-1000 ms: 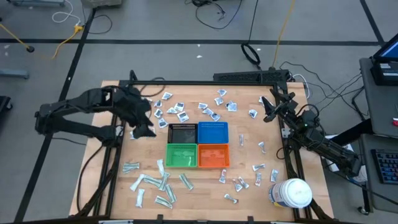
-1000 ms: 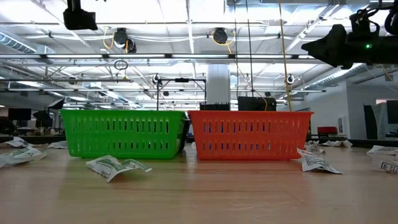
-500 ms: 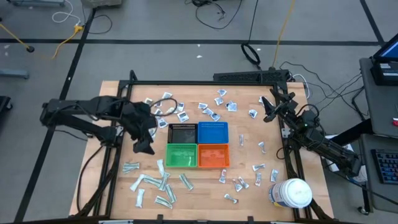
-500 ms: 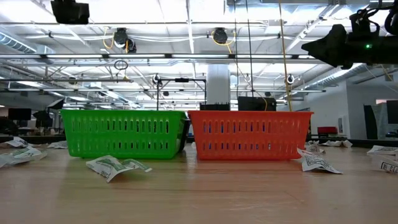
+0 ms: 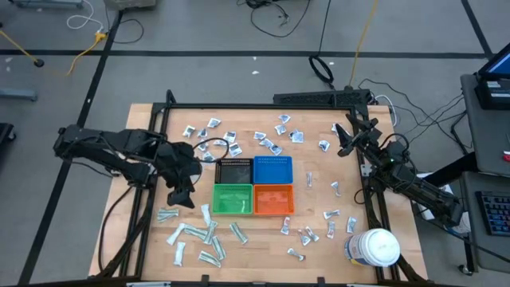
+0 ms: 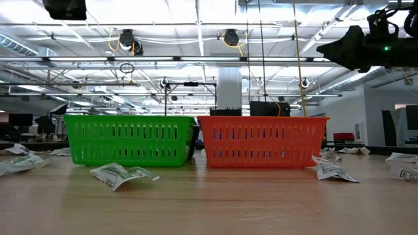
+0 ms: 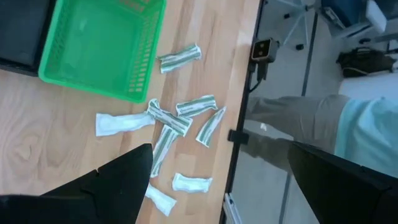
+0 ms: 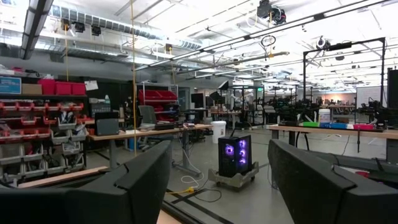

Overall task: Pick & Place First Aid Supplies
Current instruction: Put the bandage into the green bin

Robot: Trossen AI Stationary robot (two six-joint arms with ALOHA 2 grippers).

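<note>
The first aid supplies lie loose on the wooden table: squarish packets [image 5: 213, 134] at the far side, narrow strips [image 5: 198, 234] at the near left, and more packets [image 5: 307, 233] at the near right. The strips [image 7: 180, 117] also show in the left wrist view, beside the green bin [image 7: 102, 43]. My left gripper [image 5: 182, 196] hangs open above the table just left of the green bin [image 5: 233, 199], slanting down, with nothing between its fingers [image 7: 118, 186]. My right gripper [image 5: 344, 140] waits open at the far right, raised and pointing into the room [image 8: 217, 186].
Four small bins stand together mid-table: black [image 5: 233, 170], blue [image 5: 272, 169], green, and orange [image 5: 272, 199]. A big white jar [image 5: 373, 247] sits at the near right corner. Black frame rails [image 5: 151, 207] run along the table's sides. Tan and pale blue cloth [image 7: 311, 118] shows beyond the near edge.
My left gripper has swung from beside the black bin toward the table's near edge, ending beside the green bin's left side, turning a little as it went. It stays open and holds nothing. No packet has moved.
</note>
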